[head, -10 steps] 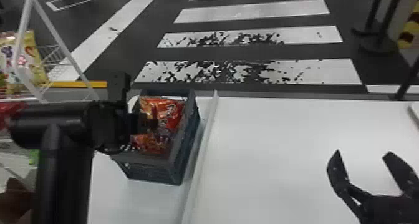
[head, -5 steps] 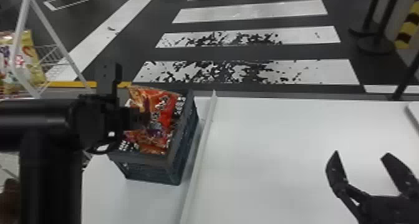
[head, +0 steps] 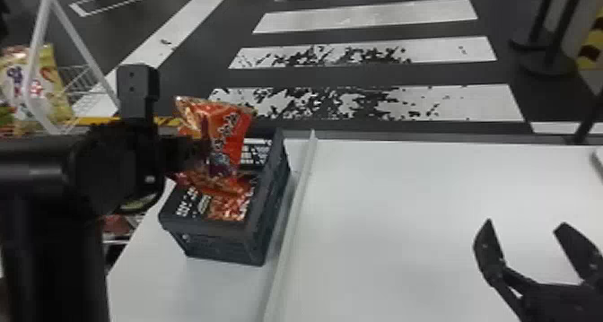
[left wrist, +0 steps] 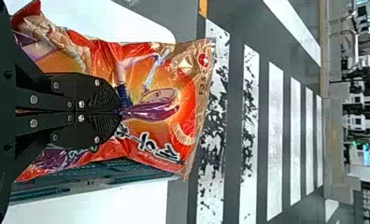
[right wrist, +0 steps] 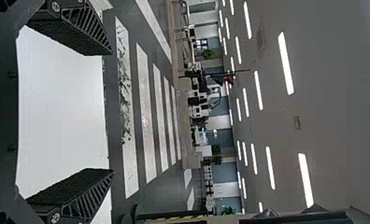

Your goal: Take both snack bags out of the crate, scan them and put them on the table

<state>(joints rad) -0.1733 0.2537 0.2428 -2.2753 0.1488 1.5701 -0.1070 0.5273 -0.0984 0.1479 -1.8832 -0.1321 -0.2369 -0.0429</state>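
In the head view my left gripper [head: 197, 153] is above the dark crate [head: 220, 236], shut on a red-orange snack bag [head: 226, 132] that stands upright, its lower part over the crate's opening. The left wrist view has my left gripper [left wrist: 120, 112] with its fingertips pinched together on the front of the bag [left wrist: 174, 88]. Inside the crate lies the second snack bag [head: 229, 206], of similar red-orange colour. Over the right part of the white table, my right gripper [head: 522, 236] stands open; its two fingers are wide apart around my right gripper's gap [right wrist: 110, 112] in the right wrist view.
A raised white strip [head: 291, 227] runs along the table [head: 404, 236] just right of the crate. At the far left is a wire rack [head: 80, 83] with other snack packs [head: 49, 88]. Dark post bases [head: 549, 65] stand on the floor beyond the table's right side.
My left gripper has lifted the bag upward from the crate, uncovering the second bag below. The crate and my right gripper have stayed in place.
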